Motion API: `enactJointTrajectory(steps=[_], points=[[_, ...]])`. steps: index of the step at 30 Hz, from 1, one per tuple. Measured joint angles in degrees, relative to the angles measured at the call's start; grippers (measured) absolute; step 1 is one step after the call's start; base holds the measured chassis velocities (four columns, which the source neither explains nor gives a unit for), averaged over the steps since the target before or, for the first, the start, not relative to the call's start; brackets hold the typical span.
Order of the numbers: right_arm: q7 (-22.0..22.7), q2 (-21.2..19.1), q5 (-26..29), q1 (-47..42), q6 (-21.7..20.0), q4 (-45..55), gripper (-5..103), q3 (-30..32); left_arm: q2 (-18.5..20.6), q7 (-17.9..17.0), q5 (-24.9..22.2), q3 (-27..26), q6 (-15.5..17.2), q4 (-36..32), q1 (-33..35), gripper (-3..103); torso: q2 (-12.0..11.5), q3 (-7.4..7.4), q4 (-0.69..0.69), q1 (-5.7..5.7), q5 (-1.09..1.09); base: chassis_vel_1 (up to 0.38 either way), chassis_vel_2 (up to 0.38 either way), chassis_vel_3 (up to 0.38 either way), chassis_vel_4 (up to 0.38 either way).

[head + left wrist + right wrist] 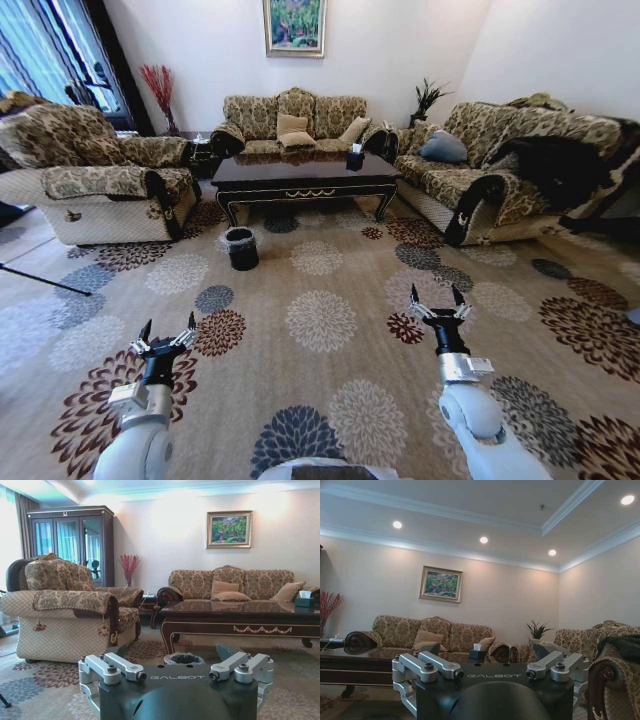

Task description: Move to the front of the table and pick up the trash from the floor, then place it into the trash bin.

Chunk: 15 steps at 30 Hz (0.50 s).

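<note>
Glossy dark wood gleams up ahead: the coffee table (303, 172) sits in the middle of the sofa group, well ahead of the robot across the flowered carpet (330, 330). On its right end stands a small dark tissue box (355, 158) with white tissue poking out. Just off the table's front left corner, on the floor, stands the black trash bin (241, 248), clear liner crinkled round its rim. From the left wrist camera the bin's rim (184, 658) peeks up just behind the gripper body, with the table's gold-scrolled apron (250, 625) beyond it.

Both arms are raised low in front of the robot, well short of table and bin. The left gripper (167, 335) hovers over a dark red flower, fingers spread wide, nothing between them. The right gripper (437, 303) sits level with it on the other side, fingers parted just as wide, also empty.

As for the trash itself, no litter piece can be made out on the patterned carpet from this far back.
</note>
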Motion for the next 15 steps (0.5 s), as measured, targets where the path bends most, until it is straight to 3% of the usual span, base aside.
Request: enactJointTrajectory(steps=[15], points=[[0.00,0.00,0.00,0.00,0.00,0.00,100,0.00,0.00,0.00,0.00,0.00,0.00,0.00,0.00,100,3.92,2.31,0.00,1.62,0.00,0.000,0.000,0.000,0.000]])
